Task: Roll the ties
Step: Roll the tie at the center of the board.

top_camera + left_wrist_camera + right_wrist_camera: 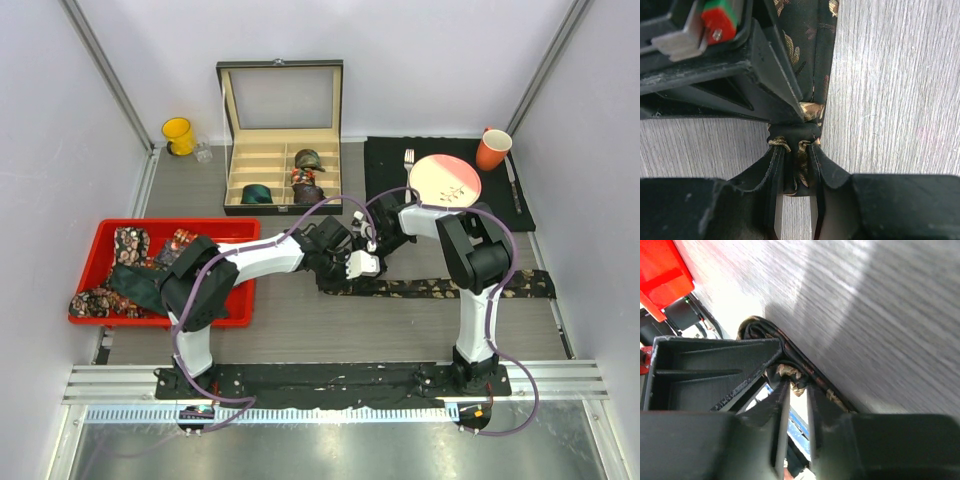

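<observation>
Top external view: at the left of the frame, loose ties (pixel 128 246), dark with red-and-beige flowers and one plain green, lie heaped in a red tray (pixel 170 224). Up at centre, rolled ties (pixel 307 160) sit in the compartments of an open box (pixel 280 150). Across the middle, one tie (pixel 450 288) lies flat on the grey table (pixel 300 330), a dark narrow strip with small gold-beige print. Its long axis runs level from frame centre out to the right edge of the table, and its left end is bunched where both arms meet.

Left wrist view: the left gripper (pixel 796 165) is pinched on that folded end, fabric squeezed between its fingers, and the strip runs up to the top of the frame.

Right wrist view: the right gripper (pixel 796 385) is nipped on the same bunched end, a curl of cloth showing above its fingertips.
</observation>
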You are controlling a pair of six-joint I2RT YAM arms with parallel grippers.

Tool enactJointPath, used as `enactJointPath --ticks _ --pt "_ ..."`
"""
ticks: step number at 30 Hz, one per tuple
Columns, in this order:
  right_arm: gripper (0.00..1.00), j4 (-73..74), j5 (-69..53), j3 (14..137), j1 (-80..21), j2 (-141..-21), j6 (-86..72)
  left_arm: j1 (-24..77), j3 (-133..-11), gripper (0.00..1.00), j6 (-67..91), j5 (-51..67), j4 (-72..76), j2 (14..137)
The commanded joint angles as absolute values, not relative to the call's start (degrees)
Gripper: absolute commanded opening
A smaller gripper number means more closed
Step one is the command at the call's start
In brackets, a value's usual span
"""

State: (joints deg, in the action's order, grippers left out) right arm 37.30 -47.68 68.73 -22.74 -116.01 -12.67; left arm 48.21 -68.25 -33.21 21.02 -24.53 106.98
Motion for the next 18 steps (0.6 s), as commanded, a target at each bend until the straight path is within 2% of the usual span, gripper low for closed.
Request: enactJointPath --ticks 1,3,5,8,9,10,13,15,18 --pt "0.19 33.31 -49.83 68.9 -23.2 -116.19 -15.03 47.81 -68.03 0.2 -32.7 19.25 -27.86 109.16" --pt "0.13 34.01 -49.57 69.08 -23.38 -116.45 -14.68 47.81 -68.03 0.2 -32.43 19.34 -27.6 109.07" --pt "0.02 34.8 -48.0 69.26 -23.55 -116.8 -13.1 47.81 -68.2 0.2 -32.17 19.51 -27.6 109.34" --pt "0.01 35.24 -44.32 68.65 -23.64 -117.6 -11.34 47.81 -68.64 0.23 -31.99 19.16 -27.95 109.25" --pt "0.01 35.51 -43.17 68.38 -23.64 -117.95 -10.64 47.46 -68.64 0.25 -31.82 19.07 -27.69 108.99" --pt "0.01 35.77 -42.11 68.12 -23.64 -118.56 -9.33 47.11 -68.47 0.35 -31.21 19.33 -27.6 108.46" --pt "0.01 35.77 -37.8 66.98 -23.64 -119.44 -7.82 45.36 -67.51 0.51 -31.2 21.27 -27.42 105.39" --pt "0.01 35.6 -35.96 66.71 -23.64 -119.71 -7.03 44.56 -66.1 0.57 -32.86 21.88 -27.6 103.02" --pt "0.01 35.51 -34.81 66.8 -23.64 -119.79 -6.68 44.21 -64.6 0.61 -35.59 21.71 -27.42 100.99"
